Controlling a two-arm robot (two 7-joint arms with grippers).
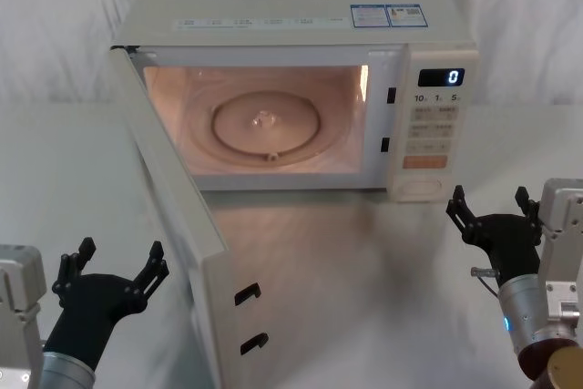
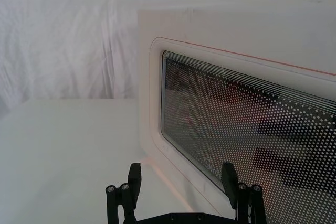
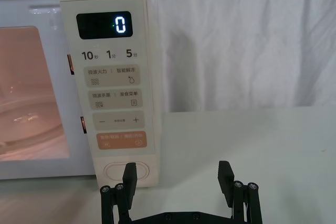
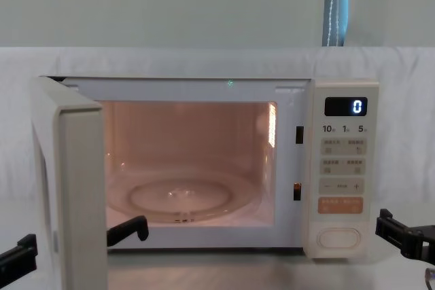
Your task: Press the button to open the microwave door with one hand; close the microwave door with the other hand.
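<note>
While the microwave door (image 1: 178,225) stands wide open, the left claw (image 1: 114,272) gapes empty outside it; the right claw (image 1: 489,209) gapes empty beside the button (image 1: 421,188).

From my left wrist the microwave door (image 2: 153,103) looks like smooth cream plastic with a soft sheen, its window (image 2: 252,129) glossy dark glass behind a dotted mesh, right half of the frame. The button (image 3: 126,171), low centre, is the same smooth cream plastic. I see a clear glass turntable (image 1: 264,125) shining in the lit cavity. The display (image 3: 104,25) at upper left is glossy black. Both the left gripper (image 1: 114,269) and right gripper (image 1: 489,210) are matt black plastic. The backdrop (image 3: 252,45) is wrinkled white cloth.
</note>
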